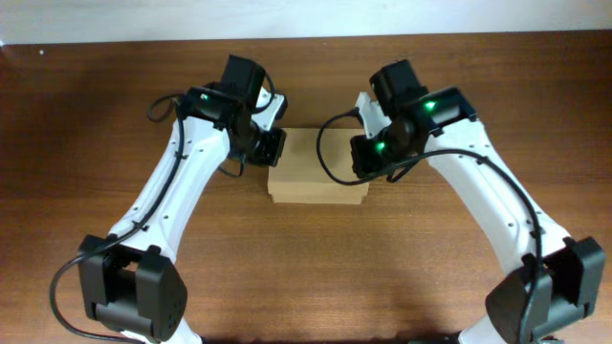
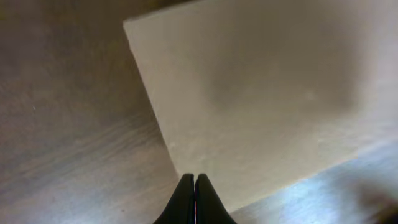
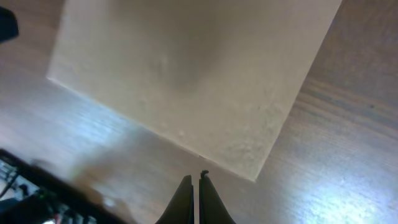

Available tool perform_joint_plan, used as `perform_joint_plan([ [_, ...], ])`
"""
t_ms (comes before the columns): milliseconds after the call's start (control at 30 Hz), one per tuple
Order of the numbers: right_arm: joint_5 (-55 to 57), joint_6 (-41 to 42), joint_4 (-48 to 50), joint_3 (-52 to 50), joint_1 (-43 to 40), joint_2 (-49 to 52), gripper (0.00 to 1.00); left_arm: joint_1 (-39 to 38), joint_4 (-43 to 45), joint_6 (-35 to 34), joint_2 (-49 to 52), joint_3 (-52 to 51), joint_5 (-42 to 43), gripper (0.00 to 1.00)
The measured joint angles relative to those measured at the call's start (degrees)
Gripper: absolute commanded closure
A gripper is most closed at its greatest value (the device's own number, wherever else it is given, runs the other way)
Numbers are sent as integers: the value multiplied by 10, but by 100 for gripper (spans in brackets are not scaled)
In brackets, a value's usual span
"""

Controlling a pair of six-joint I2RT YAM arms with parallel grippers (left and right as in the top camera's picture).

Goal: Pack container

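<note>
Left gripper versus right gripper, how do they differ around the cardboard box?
The left gripper sits at the left end of the box, the right gripper at its right end. The left gripper's fingers overlap the box's edge; the right gripper's fingers are over its right end. Both are shut, holding nothing.

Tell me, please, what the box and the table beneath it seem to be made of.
The container looks like plain tan cardboard with a matte finish: its face is dull and faintly fibrous in the wrist views. The table looks like brown wood or a wood-look laminate, and I cannot tell which: grain streaks run along it, and it has a soft sheen.
</note>
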Motion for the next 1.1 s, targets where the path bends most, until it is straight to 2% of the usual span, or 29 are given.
perform_joint_plan([
  [267, 4, 2, 43, -97, 0, 4, 96, -4, 47, 0, 0, -85, 8, 98],
  [467, 4, 2, 67, -106, 0, 4, 96, -4, 52, 0, -1, -92, 11, 98],
  [567, 7, 2, 31, -87, 0, 4, 96, -2, 35, 0, -12, -80, 10, 93],
  [667, 39, 1, -35, -12, 0, -3, 96, 7, -1, 1, -37, -22, -11, 89],
  [867, 167, 1, -204, 252, 0, -64, 96, 54, -94, 2, -141, 187, -130, 83],
  [1033, 221, 1, -303, 417, 0, -120, 96, 87, -137, 14, -205, 222, -180, 81],
  [1067, 228, 1, -310, 437, 0, -133, 96, 94, -148, 15, -211, 222, -187, 77],
  [1100, 232, 2, -310, 445, 0, -142, 96, 96, -152, 16, -213, 222, -189, 68],
])
